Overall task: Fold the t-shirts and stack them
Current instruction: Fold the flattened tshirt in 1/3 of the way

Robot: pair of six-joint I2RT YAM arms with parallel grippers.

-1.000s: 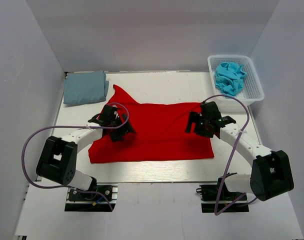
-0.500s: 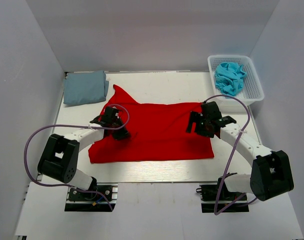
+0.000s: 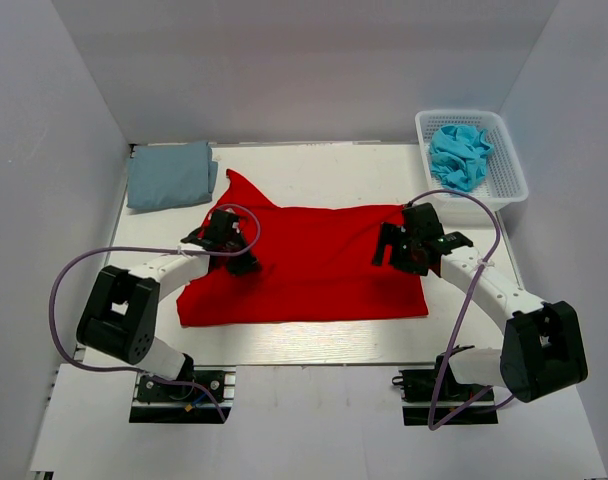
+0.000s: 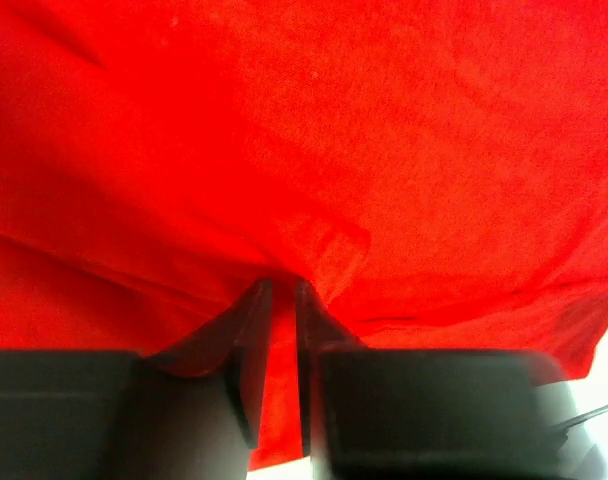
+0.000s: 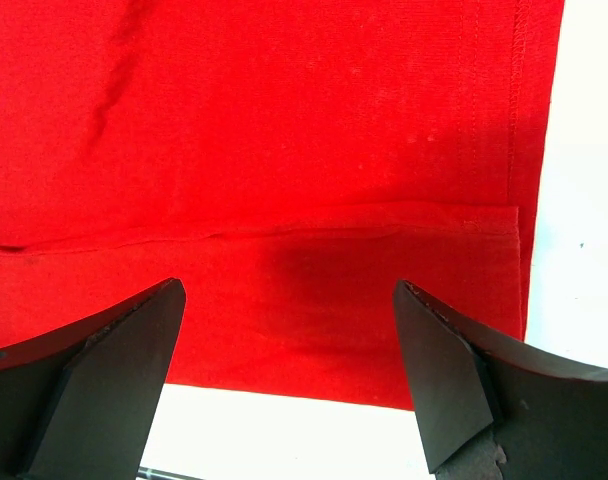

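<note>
A bright red t-shirt point(image 3: 314, 270) lies spread flat across the middle of the table, one sleeve pointing to the far left. My left gripper point(image 3: 235, 261) sits on its left part. In the left wrist view its fingers point(image 4: 282, 285) stand nearly together, with a pinched ridge of red cloth point(image 4: 314, 250) between them. My right gripper point(image 3: 389, 250) hovers over the shirt's right edge with its jaws wide apart point(image 5: 286, 288) and only flat red cloth point(image 5: 334, 150) beneath. A dull grey-blue t-shirt point(image 3: 169, 175) lies folded at the far left. A turquoise t-shirt point(image 3: 459, 155) is crumpled in the basket.
The white mesh basket point(image 3: 512, 172) stands at the far right corner. White walls close in the table on three sides. Bare white tabletop point(image 5: 584, 200) shows just beside the red shirt's hemmed right edge, and a strip of table point(image 3: 304, 340) lies in front of the shirt.
The left gripper's jaws have come together on the red cloth, and it has shifted slightly to the right. The right arm has not moved.
</note>
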